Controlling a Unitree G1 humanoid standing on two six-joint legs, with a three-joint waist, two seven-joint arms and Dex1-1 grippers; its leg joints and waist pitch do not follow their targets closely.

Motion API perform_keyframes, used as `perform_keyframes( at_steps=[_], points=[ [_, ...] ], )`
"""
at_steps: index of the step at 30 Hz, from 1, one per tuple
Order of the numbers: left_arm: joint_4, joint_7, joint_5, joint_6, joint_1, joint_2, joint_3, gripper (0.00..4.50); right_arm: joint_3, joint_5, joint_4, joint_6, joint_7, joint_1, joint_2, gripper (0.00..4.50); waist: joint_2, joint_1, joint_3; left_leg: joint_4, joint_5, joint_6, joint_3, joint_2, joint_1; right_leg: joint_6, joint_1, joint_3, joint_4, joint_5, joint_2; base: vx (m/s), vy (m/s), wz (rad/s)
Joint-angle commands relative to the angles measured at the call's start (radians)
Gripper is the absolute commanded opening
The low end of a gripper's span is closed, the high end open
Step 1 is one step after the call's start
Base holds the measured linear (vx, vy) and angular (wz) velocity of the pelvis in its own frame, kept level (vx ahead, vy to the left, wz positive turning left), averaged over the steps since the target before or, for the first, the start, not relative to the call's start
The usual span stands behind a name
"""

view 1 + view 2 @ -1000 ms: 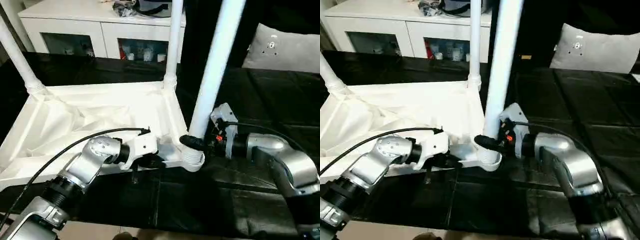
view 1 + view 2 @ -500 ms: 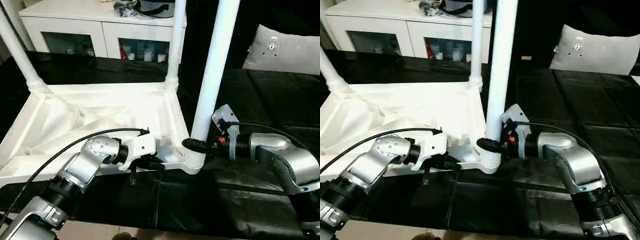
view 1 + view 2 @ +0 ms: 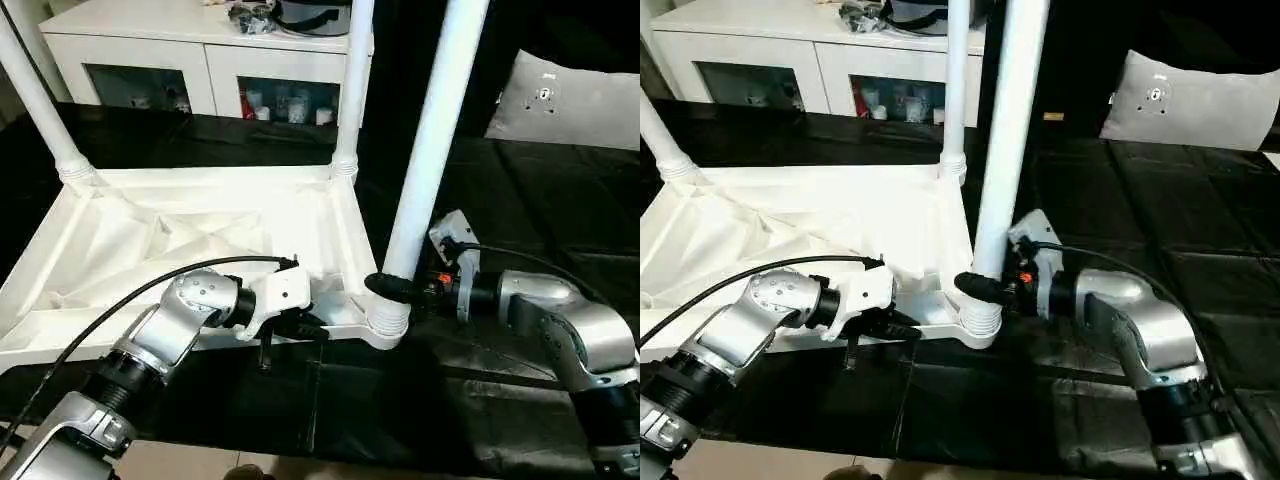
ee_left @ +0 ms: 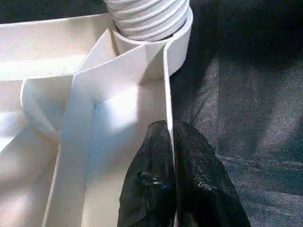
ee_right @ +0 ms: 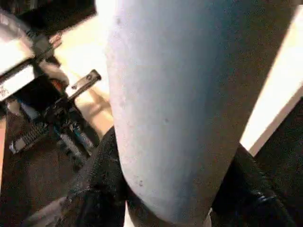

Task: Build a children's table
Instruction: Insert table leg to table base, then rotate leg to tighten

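My left tool (image 4: 171,142) pinches the near rim of the upturned table top (image 3: 150,240), which lies on the black counter (image 3: 500,200). My right tool (image 3: 392,288) clasps the leg (image 3: 430,140) just above its near-right corner socket (image 3: 385,325).

No legible text, label, brand, number or sign appears in any view. The cushion (image 3: 570,100) carries a small white patch with dark marks (too small to read; it cannot be told whether it is lettering). The right gripper's wrist housing (image 3: 437,279) shows a small red-orange spot, which carries no readable character.
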Motion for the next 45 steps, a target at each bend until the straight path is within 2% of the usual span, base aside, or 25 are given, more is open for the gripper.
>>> perform_keyframes(
  at_steps=[1,2,3,5,6,9,10,11,12,15,16,17,19,22,25,26,27,29,33,35,38,39,43,44,45],
  points=[
    [-0.022,0.011,-0.021,-0.005,-0.003,-0.016,0.021,0.0,-0.062,0.039,0.038,-0.025,-0.042,0.034,0.034,1.87,0.006,0.002,-0.07,-0.071,-0.145,-0.004,-0.015,0.058,0.021,-0.242,0.046,0.052,-0.066,-0.014,-0.095,0.0,0.0,0.0],
    [-0.023,0.018,-0.024,-0.002,0.0,-0.022,0.026,0.0,-0.087,0.047,0.05,-0.036,-0.054,0.049,0.049,1.87,0.008,0.003,-0.069,-0.071,-0.157,-0.006,-0.016,0.059,0.021,-0.245,0.044,0.053,-0.067,-0.024,-0.097,0.0,0.0,0.0],
    [-0.023,0.018,-0.024,-0.002,0.0,-0.022,0.026,0.0,-0.087,0.047,0.05,-0.036,-0.054,0.049,0.049,1.87,0.01,0.004,-0.07,-0.071,-0.161,-0.008,-0.016,0.059,0.021,-0.245,0.045,0.053,-0.067,-0.028,-0.099,0.0,0.0,0.0],
    [-0.028,0.033,-0.028,0.007,0.007,-0.032,0.034,0.0,-0.115,0.054,0.053,-0.06,-0.064,0.085,0.069,1.87,0.008,0.004,-0.069,-0.073,-0.176,-0.012,-0.017,0.059,0.023,-0.243,0.043,0.051,-0.069,-0.048,-0.097,0.0,0.0,0.0],
    [-0.03,0.042,-0.031,0.011,0.01,-0.04,0.039,0.0,-0.122,0.053,0.045,-0.08,-0.066,0.11,0.08,1.87,0.017,0.004,-0.068,-0.074,-0.191,-0.016,-0.017,0.059,0.023,-0.236,0.042,0.051,-0.073,-0.066,-0.097,0.0,0.0,0.0],
    [-0.03,0.053,-0.032,0.015,0.012,-0.05,0.045,0.0,-0.127,0.05,0.035,-0.106,-0.072,0.144,0.095,1.87,0.015,0.007,-0.067,-0.076,-0.206,-0.019,-0.018,0.059,0.023,-0.228,0.044,0.052,-0.075,-0.083,-0.096,0.0,0.0,0.0],
    [-0.028,0.061,-0.03,0.015,0.013,-0.055,0.047,0.0,-0.136,0.054,0.031,-0.125,-0.081,0.161,0.11,1.87,0.023,0.01,-0.068,-0.076,-0.206,-0.019,-0.019,0.06,0.024,-0.226,0.041,0.052,-0.075,-0.085,-0.097,0.0,0.0,0.0],
    [-0.023,0.074,-0.025,0.013,0.014,-0.061,0.048,0.0,-0.143,0.049,0.024,-0.16,-0.091,0.184,0.13,1.87,0.021,0.011,-0.067,-0.078,-0.218,-0.021,-0.018,0.06,0.024,-0.221,0.04,0.053,-0.078,-0.094,-0.097,0.0,0.0,0.0],
    [-0.021,0.08,-0.022,0.012,0.014,-0.064,0.049,0.0,-0.139,0.035,0.021,-0.181,-0.098,0.194,0.134,1.87,0.024,0.013,-0.067,-0.079,-0.228,-0.023,-0.02,0.06,0.024,-0.218,0.04,0.053,-0.078,-0.102,-0.097,0.0,0.0,0.0],
    [-0.019,0.084,-0.02,0.01,0.015,-0.065,0.049,0.0,-0.132,0.018,0.019,-0.201,-0.104,0.201,0.136,1.87,0.021,0.011,-0.064,-0.082,-0.246,-0.022,-0.02,0.059,0.024,-0.207,0.04,0.053,-0.083,-0.153,-0.097,0.0,0.0,0.0],
    [-0.018,0.086,-0.018,0.011,0.015,-0.066,0.049,0.0,-0.117,-0.011,0.023,-0.236,-0.107,0.203,0.129,1.87,0.022,0.011,-0.064,-0.082,-0.246,-0.022,-0.021,0.058,0.023,-0.204,0.04,0.053,-0.084,-0.163,-0.097,0.0,0.0,0.0],
    [-0.017,0.087,-0.017,0.011,0.014,-0.067,0.049,0.0,-0.112,-0.021,0.026,-0.251,-0.106,0.203,0.126,1.87,0.028,0.01,-0.064,-0.082,-0.255,-0.028,-0.021,0.058,0.022,-0.196,0.038,0.054,-0.087,-0.177,-0.097,0.0,0.0,0.0],
    [-0.018,0.084,-0.011,0.014,0.015,-0.066,0.046,0.0,-0.077,-0.078,0.04,-0.316,-0.095,0.2,0.103,1.87,0.027,0.009,-0.065,-0.082,-0.25,-0.027,-0.022,0.058,0.022,-0.191,0.039,0.054,-0.086,-0.178,-0.098,0.0,0.0,0.0],
    [-0.019,0.075,-0.006,0.016,0.015,-0.062,0.042,0.0,-0.062,-0.101,0.051,-0.337,-0.086,0.198,0.095,1.87,0.029,0.008,-0.066,-0.081,-0.235,-0.017,-0.021,0.057,0.02,-0.192,0.04,0.055,-0.086,-0.154,-0.096,0.0,0.0,0.0],
    [-0.018,0.047,-0.001,0.015,0.01,-0.049,0.028,0.0,-0.02,-0.153,0.089,-0.372,-0.073,0.187,0.072,1.86,0.032,0.004,-0.066,-0.082,-0.246,-0.012,-0.022,0.057,0.021,-0.198,0.039,0.053,-0.087,-0.154,-0.094,0.0,0.0,0.0],
    [-0.01,0.029,0.004,0.01,-0.003,-0.037,0.021,0.0,0.018,-0.191,0.114,-0.39,-0.055,0.173,0.048,1.86,0.033,0.001,-0.065,-0.082,-0.252,-0.014,-0.023,0.056,0.02,-0.201,0.04,0.052,-0.086,-0.16,-0.094,0.0,0.0,0.0],
    [-0.004,0.024,0.007,0.007,-0.009,-0.033,0.019,0.0,0.028,-0.201,0.123,-0.395,-0.046,0.168,0.041,1.86,0.033,-0.006,-0.064,-0.083,-0.261,-0.014,-0.023,0.054,0.02,-0.203,0.042,0.052,-0.087,-0.168,-0.093,0.0,0.0,0.0],
    [0.007,0.012,0.012,0.004,-0.02,-0.026,0.015,0.0,0.045,-0.215,0.135,-0.404,-0.034,0.159,0.031,1.86,0.034,-0.012,-0.059,-0.084,-0.284,-0.015,-0.023,0.054,0.021,-0.197,0.039,0.053,-0.092,-0.21,-0.092,0.0,0.0,0.0],
    [0.038,-0.019,0.026,-0.011,-0.049,-0.011,0.004,0.0,0.095,-0.243,0.202,-0.418,0.04,0.121,-0.001,1.86,0.035,-0.015,-0.054,-0.088,-0.349,-0.021,-0.025,0.055,0.031,-0.186,0.036,0.055,-0.105,-0.326,-0.097,0.0,0.0,0.0],
    [0.065,-0.029,0.037,-0.021,-0.07,-0.007,-0.002,0.0,0.13,-0.259,0.27,-0.441,0.091,0.085,-0.017,1.86,0.035,-0.016,-0.055,-0.088,-0.36,-0.023,-0.026,0.056,0.035,-0.189,0.036,0.056,-0.106,-0.336,-0.098,0.0,0.0,0.0],
    [0.09,-0.036,0.038,-0.028,-0.089,-0.009,-0.002,0.0,0.161,-0.278,0.348,-0.471,0.131,0.051,-0.025,1.86,0.026,-0.017,-0.053,-0.088,-0.373,-0.02,-0.024,0.056,0.037,-0.195,0.034,0.055,-0.108,-0.352,-0.097,0.0,0.0,0.0],
    [0.097,-0.039,0.037,-0.03,-0.094,-0.01,-0.002,0.0,0.169,-0.286,0.367,-0.481,0.141,0.044,-0.025,1.86,0.024,-0.017,-0.052,-0.089,-0.366,-0.016,-0.026,0.056,0.034,-0.195,0.037,0.055,-0.107,-0.366,-0.101,0.0,0.0,0.0],
    [0.141,-0.057,0.035,-0.043,-0.119,-0.017,-0.004,0.0,0.182,-0.292,0.449,-0.513,0.187,0.013,-0.013,1.86,0.024,-0.018,-0.051,-0.091,-0.384,-0.018,-0.027,0.056,0.038,-0.186,0.035,0.055,-0.114,-0.409,-0.101,0.0,0.0,0.0],
    [0.152,-0.062,0.036,-0.048,-0.125,-0.017,-0.005,0.0,0.181,-0.286,0.463,-0.515,0.2,0.006,-0.01,1.86,0.018,-0.019,-0.05,-0.093,-0.389,-0.018,-0.028,0.058,0.038,-0.185,0.034,0.055,-0.114,-0.408,-0.1,0.0,0.0,0.0],
    [0.177,-0.073,0.037,-0.058,-0.138,-0.019,-0.006,0.0,0.179,-0.27,0.457,-0.499,0.22,-0.011,-0.018,1.86,0.021,-0.018,-0.05,-0.093,-0.399,-0.019,-0.028,0.057,0.041,-0.183,0.032,0.055,-0.115,-0.425,-0.101,0.0,0.0,0.0]
  ],
)
